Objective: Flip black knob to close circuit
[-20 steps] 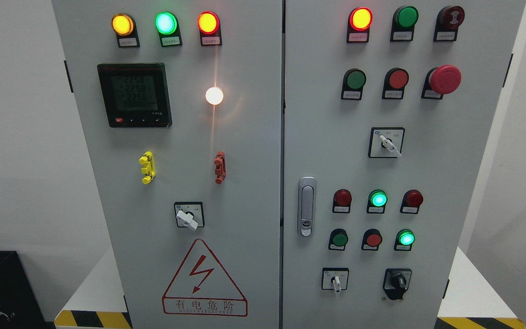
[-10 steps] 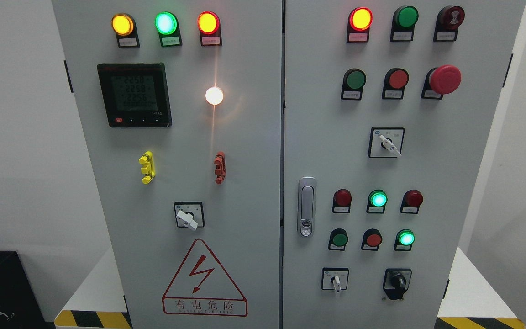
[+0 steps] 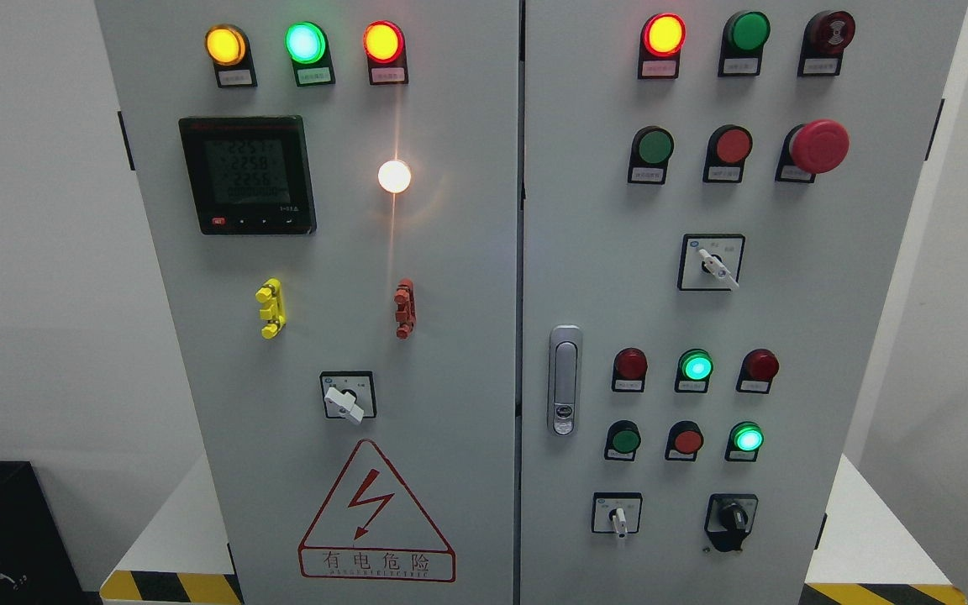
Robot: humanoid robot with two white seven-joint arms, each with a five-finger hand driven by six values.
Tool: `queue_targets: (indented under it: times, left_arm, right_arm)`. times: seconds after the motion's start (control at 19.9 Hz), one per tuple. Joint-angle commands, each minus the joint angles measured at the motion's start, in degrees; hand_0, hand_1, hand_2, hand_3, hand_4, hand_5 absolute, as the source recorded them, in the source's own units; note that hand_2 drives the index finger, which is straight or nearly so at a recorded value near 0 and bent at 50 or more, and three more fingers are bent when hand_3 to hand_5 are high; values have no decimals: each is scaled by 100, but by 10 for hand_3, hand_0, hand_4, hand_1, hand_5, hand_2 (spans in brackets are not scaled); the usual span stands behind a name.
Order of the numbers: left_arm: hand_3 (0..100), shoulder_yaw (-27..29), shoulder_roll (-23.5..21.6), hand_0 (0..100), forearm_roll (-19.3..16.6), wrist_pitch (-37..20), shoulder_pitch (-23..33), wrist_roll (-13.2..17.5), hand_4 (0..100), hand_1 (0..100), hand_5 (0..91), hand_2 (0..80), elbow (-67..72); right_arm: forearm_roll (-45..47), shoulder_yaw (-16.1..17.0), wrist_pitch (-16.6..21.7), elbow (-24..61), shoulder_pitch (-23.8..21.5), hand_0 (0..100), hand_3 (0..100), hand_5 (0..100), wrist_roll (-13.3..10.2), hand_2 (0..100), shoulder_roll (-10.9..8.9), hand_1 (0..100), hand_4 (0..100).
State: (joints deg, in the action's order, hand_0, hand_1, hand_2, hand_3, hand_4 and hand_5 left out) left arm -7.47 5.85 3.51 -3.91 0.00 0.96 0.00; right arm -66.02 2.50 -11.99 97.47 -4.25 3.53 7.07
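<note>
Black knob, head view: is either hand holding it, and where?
Nothing is held. Neither hand is in view; the black knob at the lower right of the cabinet stands untouched.

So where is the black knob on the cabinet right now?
In the head view the black knob sits at the bottom right of the right-hand door, just right of a white-handled selector switch and below the lit green lamp.

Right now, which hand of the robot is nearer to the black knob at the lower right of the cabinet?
Neither left nor right can be named: no hand or arm shows in the head view. The black knob sits untouched on the right door, beside the white-handled selector switch.
</note>
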Motion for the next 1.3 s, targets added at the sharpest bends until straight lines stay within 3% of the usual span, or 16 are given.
queue_targets:
  times: [0.0,0.7,1.25]
  left_arm:
    - [0,0,-5,120,0,-4,123,0,0,556,0,0,-132]
    - [0,0,3,120,0,-4,123,0,0,556,0,0,-132]
    - [0,0,-5,120,0,-4,123,0,0,556,0,0,-132]
  right_arm:
    - [-420,-13,-128,246,302,0,1000,919,139,890,14,0,891]
    - [-456,295,-252,-237,1049,0,1000,921,157,881,5,0,889]
    - [-710,567,-260,-334,1321,0,1000,921,394,880,-39,0,889]
